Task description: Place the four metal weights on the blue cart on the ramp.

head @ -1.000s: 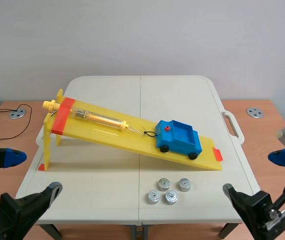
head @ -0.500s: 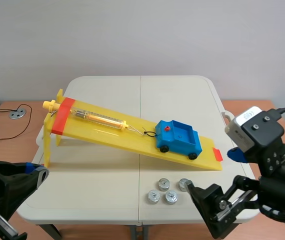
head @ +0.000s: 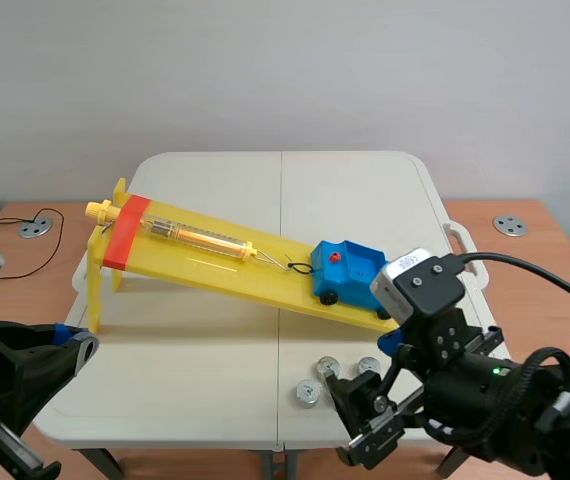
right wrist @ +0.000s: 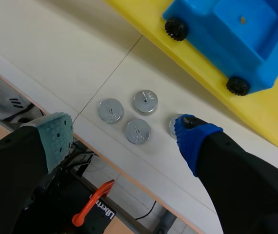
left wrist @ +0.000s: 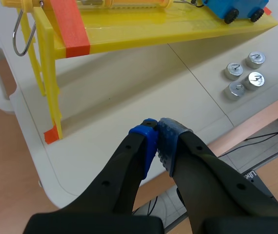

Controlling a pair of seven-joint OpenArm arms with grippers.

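We see right gripper [right wrist: 124, 130] hanging over four metal weights [right wrist: 145, 101], fingers wide apart, gripping nothing; its blue dotted pad hides part of one weight. Weights: small flat round discs, shiny grey, clustered on pale smooth surface [head: 205, 340] just beside low end of ramp [head: 215, 255]. We note ramp as glossy yellow plastic slab, with boxy blue cart [head: 350, 268], black-wheeled, open-topped, on its low end. We find left gripper [left wrist: 159, 131] near ramp's high-end leg, fingers pressed together, holding nothing.
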